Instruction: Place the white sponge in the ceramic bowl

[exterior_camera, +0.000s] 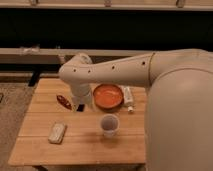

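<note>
I've got the wooden table [85, 146] carrying the white sponge [57, 132], ceramic bowl [108, 96], pale cup [109, 125] and slim tube [128, 97], gripper [80, 106] raised beside the bowl.

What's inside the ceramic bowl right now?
Ceramic bowl shows only bare orange glaze. The hand, raised just left of it, leaves its left rim in view. White sponge lies apart, front left.

Gripper [81, 104] raised — arm [120, 70] outstretched (wrist down)

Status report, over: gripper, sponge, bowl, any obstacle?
Gripper raised over table, left of ceramic bowl. White sponge on table, front left, untouched. Pale cup in front of bowl.
</note>
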